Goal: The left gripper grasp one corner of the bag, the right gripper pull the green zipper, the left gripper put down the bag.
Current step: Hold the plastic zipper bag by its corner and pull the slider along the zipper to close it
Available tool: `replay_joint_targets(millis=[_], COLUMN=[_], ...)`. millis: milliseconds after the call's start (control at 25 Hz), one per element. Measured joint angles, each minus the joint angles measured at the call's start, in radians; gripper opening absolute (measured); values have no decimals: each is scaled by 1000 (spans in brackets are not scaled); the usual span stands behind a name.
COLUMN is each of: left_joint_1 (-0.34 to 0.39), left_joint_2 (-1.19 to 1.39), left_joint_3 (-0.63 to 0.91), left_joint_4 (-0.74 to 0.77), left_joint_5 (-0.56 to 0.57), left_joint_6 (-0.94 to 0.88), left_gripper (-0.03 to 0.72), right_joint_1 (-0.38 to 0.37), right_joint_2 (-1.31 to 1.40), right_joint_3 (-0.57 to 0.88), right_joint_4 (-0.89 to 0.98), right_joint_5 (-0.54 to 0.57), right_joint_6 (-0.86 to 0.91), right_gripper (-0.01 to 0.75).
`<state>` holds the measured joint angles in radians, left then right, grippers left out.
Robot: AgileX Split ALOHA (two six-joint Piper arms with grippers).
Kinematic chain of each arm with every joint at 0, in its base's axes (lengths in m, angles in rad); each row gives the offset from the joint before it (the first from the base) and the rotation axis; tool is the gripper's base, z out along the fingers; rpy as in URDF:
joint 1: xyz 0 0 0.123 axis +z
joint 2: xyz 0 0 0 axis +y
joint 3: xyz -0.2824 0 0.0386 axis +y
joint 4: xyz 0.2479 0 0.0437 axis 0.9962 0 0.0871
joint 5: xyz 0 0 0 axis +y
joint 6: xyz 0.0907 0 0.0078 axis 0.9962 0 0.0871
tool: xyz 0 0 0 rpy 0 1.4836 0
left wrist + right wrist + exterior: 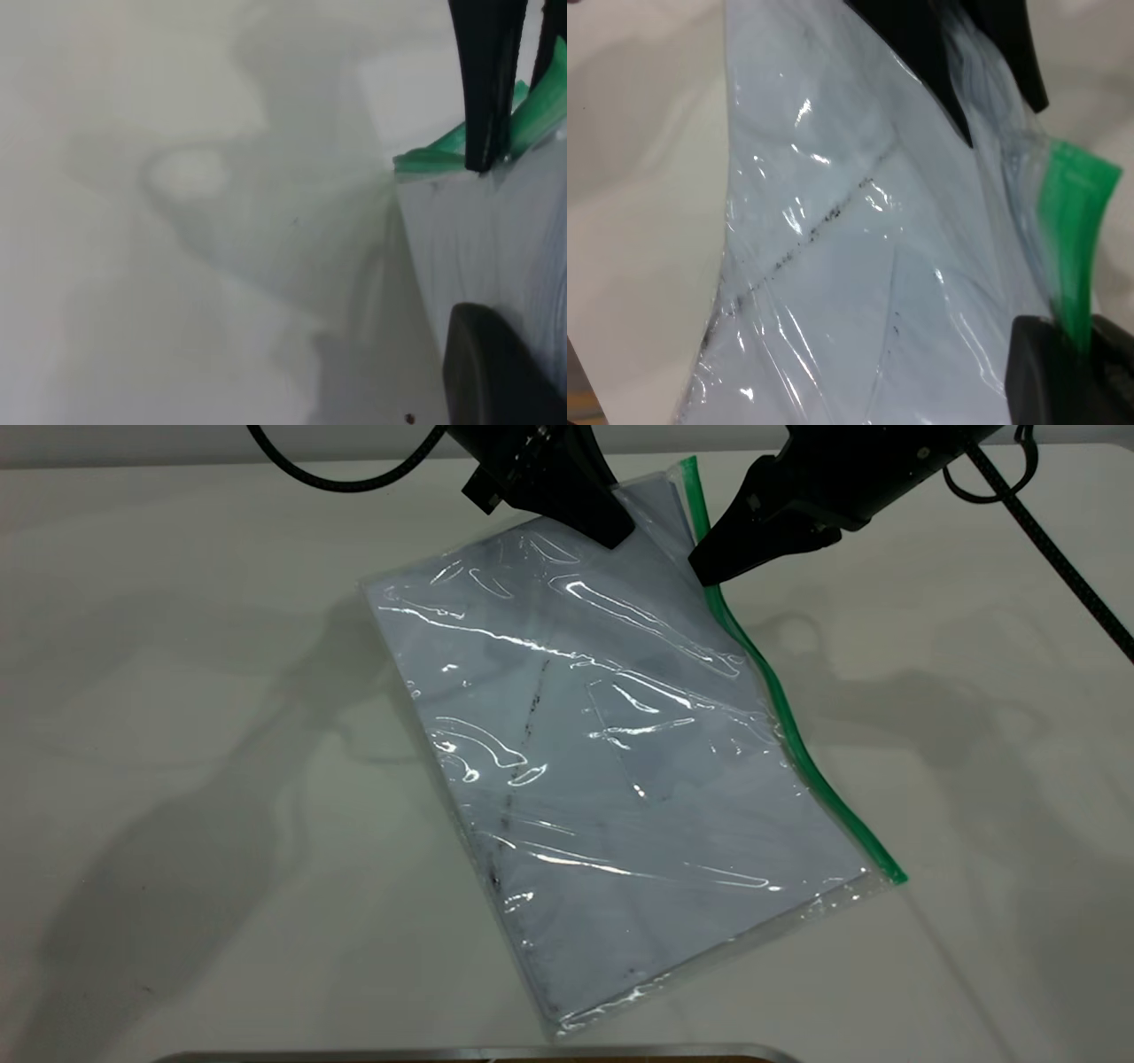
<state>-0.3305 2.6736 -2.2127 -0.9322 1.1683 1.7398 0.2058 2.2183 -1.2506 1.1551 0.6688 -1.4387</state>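
White tabletop [177,779] supports the bag [611,779], far corner raised and clamped by the left gripper [611,536]. Right gripper [709,571] appears clenched on the green zipper [788,726], which runs away from it toward the near corner.

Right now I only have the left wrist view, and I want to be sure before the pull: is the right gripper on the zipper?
Observer: Yes. The right gripper is closed on the zipper near its far end, close beside the left gripper.
Operator: How much of the bag is lifted?
Observer: Only the far end of the bag is raised. Its near edge rests on the table.
Operator: Can you see the slider?
Observer: No. In the right wrist view the green strip runs straight in between the right gripper's fingers.
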Motion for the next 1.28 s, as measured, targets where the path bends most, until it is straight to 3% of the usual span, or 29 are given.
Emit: replay_joint_targets(millis=[1000,1280], left_joint_1=[52,110], left_joint_2=[-1,-39], left_joint_3=[0,-7], left_joint_4=[-81,-85], left_joint_5=[0,0], left_joint_6=[-1,-10], left_gripper=[51,51], right_joint_1=[3,3], right_joint_2=[45,87], right_joint_3=[-3,2], right_joint_4=[17,-44], right_joint_5=[-67,-91], right_joint_6=[6,6], right_gripper=[37,37])
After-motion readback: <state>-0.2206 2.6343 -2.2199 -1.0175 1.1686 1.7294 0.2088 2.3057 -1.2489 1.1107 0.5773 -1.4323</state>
